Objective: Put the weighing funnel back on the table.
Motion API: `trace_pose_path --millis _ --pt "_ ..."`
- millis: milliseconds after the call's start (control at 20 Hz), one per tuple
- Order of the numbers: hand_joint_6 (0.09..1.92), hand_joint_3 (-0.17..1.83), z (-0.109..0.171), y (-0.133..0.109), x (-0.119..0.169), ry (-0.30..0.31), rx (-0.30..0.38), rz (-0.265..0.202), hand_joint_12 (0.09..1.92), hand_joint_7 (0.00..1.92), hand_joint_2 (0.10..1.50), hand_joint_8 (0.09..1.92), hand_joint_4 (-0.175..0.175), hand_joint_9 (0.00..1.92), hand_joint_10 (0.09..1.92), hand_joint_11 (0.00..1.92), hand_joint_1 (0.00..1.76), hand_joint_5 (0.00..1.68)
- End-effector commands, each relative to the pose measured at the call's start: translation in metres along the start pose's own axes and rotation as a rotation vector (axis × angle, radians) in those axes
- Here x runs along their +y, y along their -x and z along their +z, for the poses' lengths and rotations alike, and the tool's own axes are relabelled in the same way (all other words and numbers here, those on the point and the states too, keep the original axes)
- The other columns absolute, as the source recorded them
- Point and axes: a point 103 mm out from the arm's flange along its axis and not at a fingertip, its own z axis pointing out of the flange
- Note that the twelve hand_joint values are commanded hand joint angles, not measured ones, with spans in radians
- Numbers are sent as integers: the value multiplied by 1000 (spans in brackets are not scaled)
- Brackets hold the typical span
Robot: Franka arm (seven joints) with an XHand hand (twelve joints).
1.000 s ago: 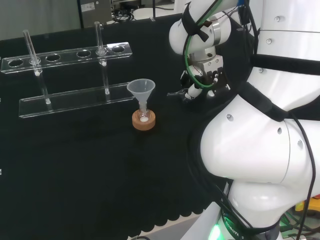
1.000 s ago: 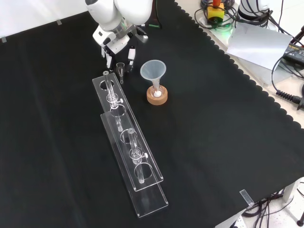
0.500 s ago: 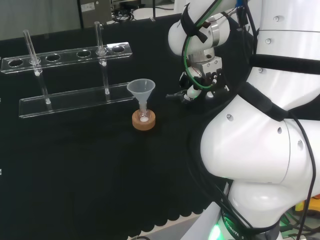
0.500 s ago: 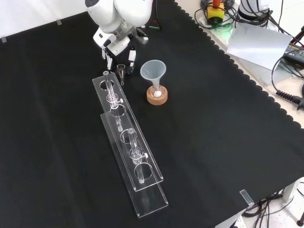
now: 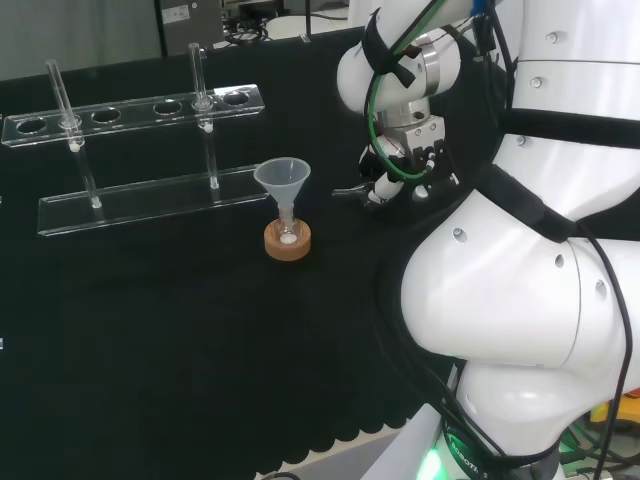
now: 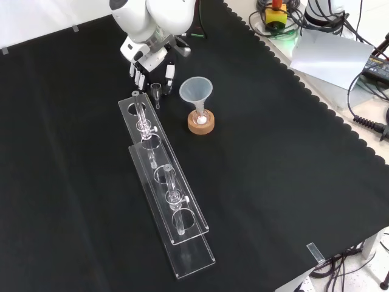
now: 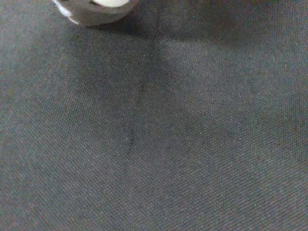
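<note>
Weighing funnel [image 6: 157, 92] is sitting just below the hand [image 6: 148, 59], at or near the cloth [image 6: 273, 152]. I'm not seeing whether the hand is gripping it or free of it. — op

How are you finishing? — lead

I'm aiming to confirm cloth contact first, then ease off and lift straight up, staying clear of the rack [image 6: 155, 159] end beside the hand. — op

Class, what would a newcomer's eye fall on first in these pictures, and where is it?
The arm's big white links loom at the head view's right. In the front view, the funnel stands upright over a cork ring, with a long clear tube rack to its left and the hand up-left of it.
</note>
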Motion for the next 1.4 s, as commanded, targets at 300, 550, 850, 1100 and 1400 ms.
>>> trace_pose_path --millis 300,550,850,1100,1400 --pt "391 -54 -4 -4 -4 -22 -66 -9 1213 493 1017 682 -33 990 87 515 838 368" --pt "265 -129 -13 -4 -10 1 -80 -7 1232 469 1043 678 -36 970 87 487 831 380" --pt "157 -175 -42 -1 -29 63 -93 15 1266 413 1052 670 -39 885 87 404 814 367" --pt "125 -175 -67 1 -53 100 -124 39 1293 387 1046 663 -36 808 87 319 802 376" --pt "129 -175 -94 0 -84 140 -137 62 1300 411 1046 669 -31 808 87 311 800 406"
